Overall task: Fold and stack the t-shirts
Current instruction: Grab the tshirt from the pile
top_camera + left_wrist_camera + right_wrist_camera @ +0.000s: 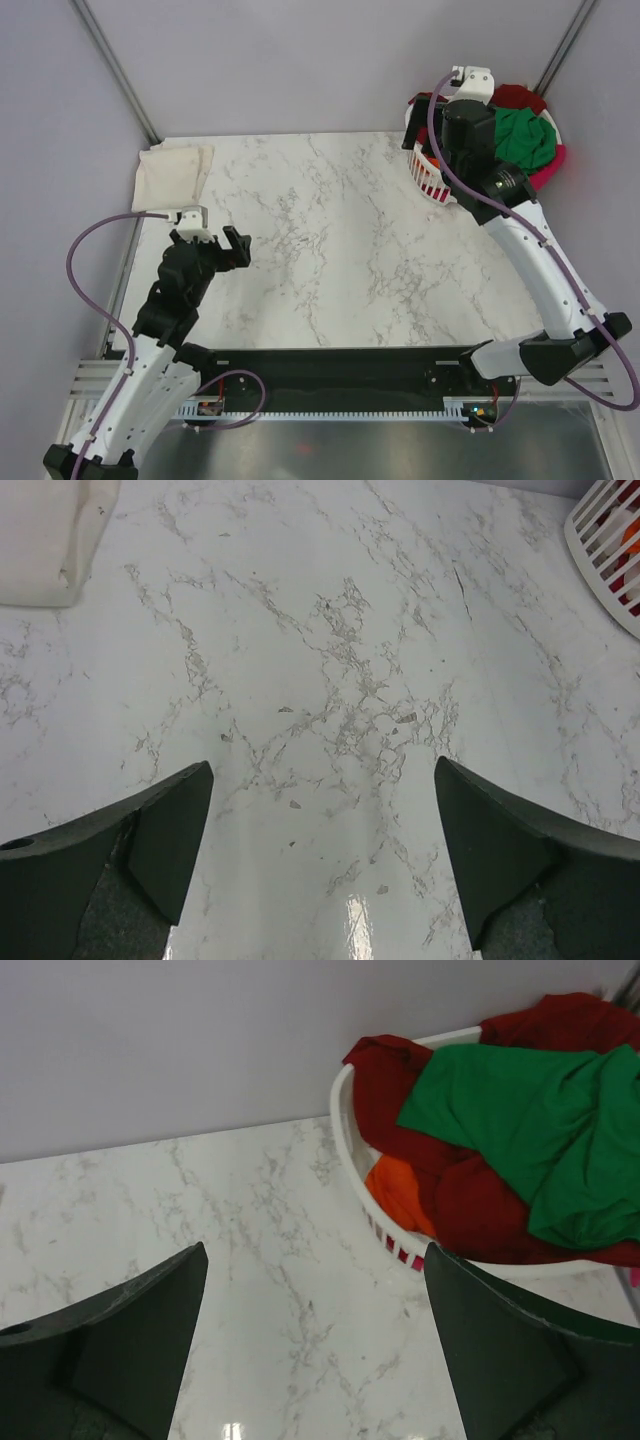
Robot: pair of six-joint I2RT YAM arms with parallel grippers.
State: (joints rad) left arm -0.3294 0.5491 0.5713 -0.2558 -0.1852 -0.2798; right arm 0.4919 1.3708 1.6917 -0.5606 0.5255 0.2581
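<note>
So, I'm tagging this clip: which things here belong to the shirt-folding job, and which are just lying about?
Job: cream t-shirt, green t-shirt, dark red t-shirt, orange t-shirt.
Just there: white laundry basket, marble table.

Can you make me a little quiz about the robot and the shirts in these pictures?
1. True or false: the green shirt lies in the basket.
2. Which is nearer the basket: A, the left gripper, or B, the right gripper?
3. Fill in the gap: the cream shirt lies at the far ___ corner of the table.

Key: 1 true; 2 B; 3 left.
</note>
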